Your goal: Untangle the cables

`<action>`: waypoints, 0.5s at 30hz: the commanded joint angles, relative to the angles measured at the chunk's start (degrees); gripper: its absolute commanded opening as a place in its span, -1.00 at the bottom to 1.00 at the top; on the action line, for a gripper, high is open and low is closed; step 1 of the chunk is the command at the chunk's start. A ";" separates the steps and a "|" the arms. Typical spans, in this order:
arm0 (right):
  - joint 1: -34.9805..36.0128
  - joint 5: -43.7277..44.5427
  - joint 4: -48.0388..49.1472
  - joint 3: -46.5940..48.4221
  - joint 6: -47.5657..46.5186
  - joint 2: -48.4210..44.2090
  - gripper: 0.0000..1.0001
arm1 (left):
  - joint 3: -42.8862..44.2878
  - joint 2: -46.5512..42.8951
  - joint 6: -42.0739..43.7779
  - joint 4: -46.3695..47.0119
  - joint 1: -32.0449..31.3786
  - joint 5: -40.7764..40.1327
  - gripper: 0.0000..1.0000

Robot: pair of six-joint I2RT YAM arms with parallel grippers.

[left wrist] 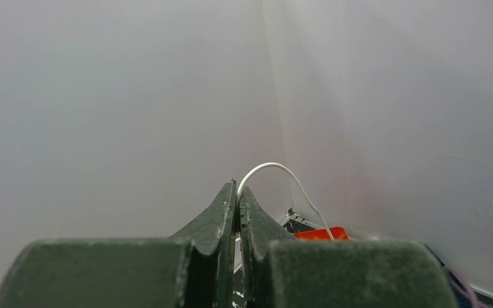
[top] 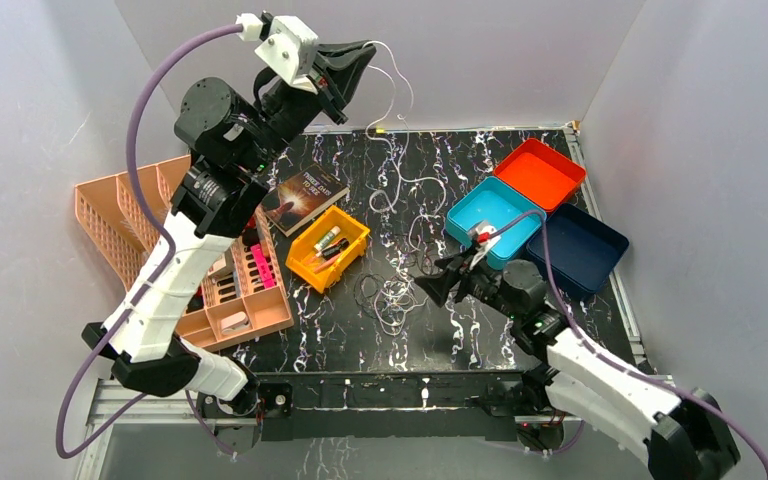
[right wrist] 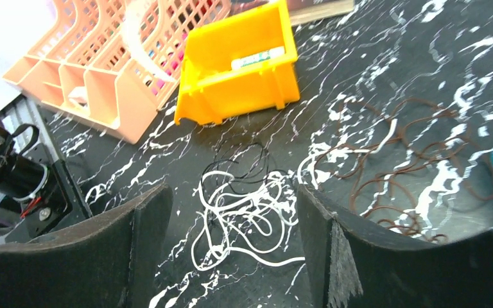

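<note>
My left gripper (top: 363, 55) is raised high near the back wall and is shut on a thin white cable (top: 407, 88). That cable loops out of the closed fingertips (left wrist: 238, 192) in the left wrist view (left wrist: 276, 166) and hangs down toward the table. My right gripper (top: 432, 287) is open and low over the table. Between its fingers (right wrist: 232, 192) lies a tangle of white cable (right wrist: 244, 218) with a thin black cable (right wrist: 237, 160) running through it. A brown cable (right wrist: 411, 147) lies in loose loops to the right. The tangle also shows in the top view (top: 388, 296).
A yellow bin (top: 328, 250) with small items and a peach basket (top: 140, 220) stand left of the tangle. A book (top: 305, 195) lies behind the bin. Teal (top: 490, 215), orange (top: 540, 170) and navy (top: 580, 250) trays stand at the right.
</note>
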 commanded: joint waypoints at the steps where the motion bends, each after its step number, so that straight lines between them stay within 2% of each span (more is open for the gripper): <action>1: 0.19 4.76 -15.80 7.58 -4.54 -8.13 0.60 | -1.25 -2.92 -0.16 1.98 -0.15 0.91 -1.00; 8: 0.19 6.13 -22.87 14.11 -6.95 -13.61 0.60 | -2.93 -5.15 -0.52 2.09 -0.13 2.41 -1.00; 15: 0.20 5.46 -18.28 19.63 -6.86 -14.39 0.64 | -4.16 -6.08 -1.40 1.83 -0.19 4.30 -1.00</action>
